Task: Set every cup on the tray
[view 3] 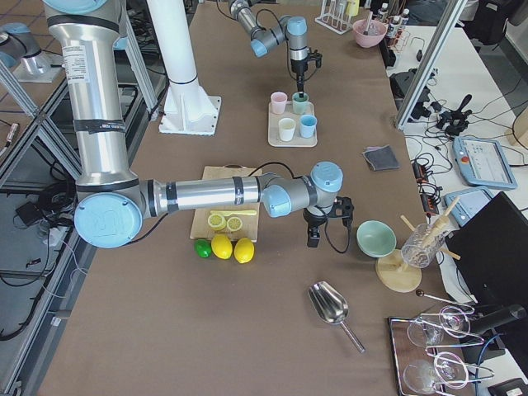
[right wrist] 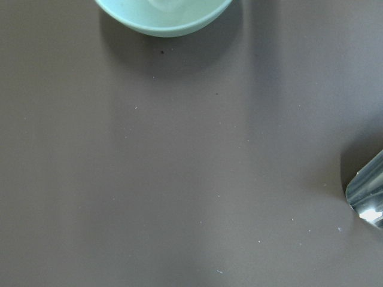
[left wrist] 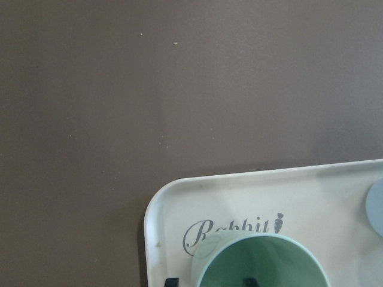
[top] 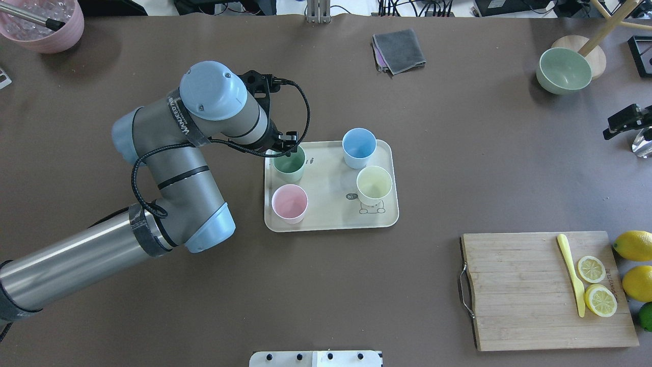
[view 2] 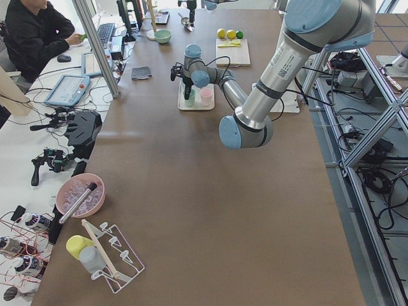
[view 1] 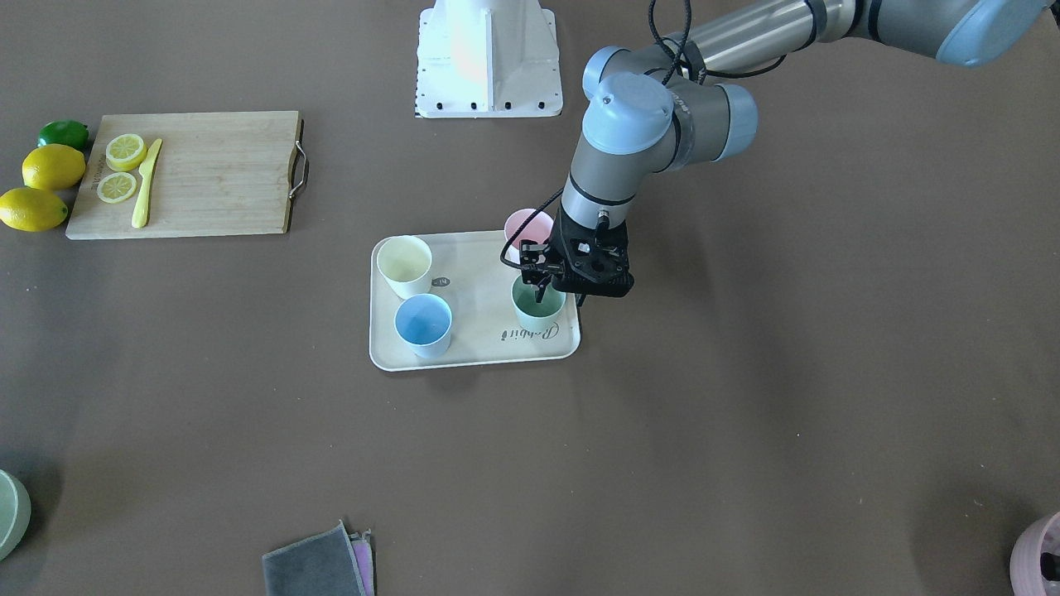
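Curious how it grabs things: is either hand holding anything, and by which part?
Apparently nothing. The left hand straddles the rim of the green cup, one finger inside, one outside, both clear of its wall. The right hand looks empty.

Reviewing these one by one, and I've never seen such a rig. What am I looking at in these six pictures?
This is a robot with two arms at a brown table. Two pictures look down on it, one from behind the robot, one facing it; two look along it from each end; two come from wrist cameras. A cream tray carries a mint green cup, a pink cup, a blue cup and a yellow cup. The left end effector reaches down at the mint green cup, fingers apart, one inside the rim and one outside. The right end effector hovers over bare table near a green bowl and a metal scoop; whether it is open I cannot tell. A cutting board holds lemon slices and a knife.
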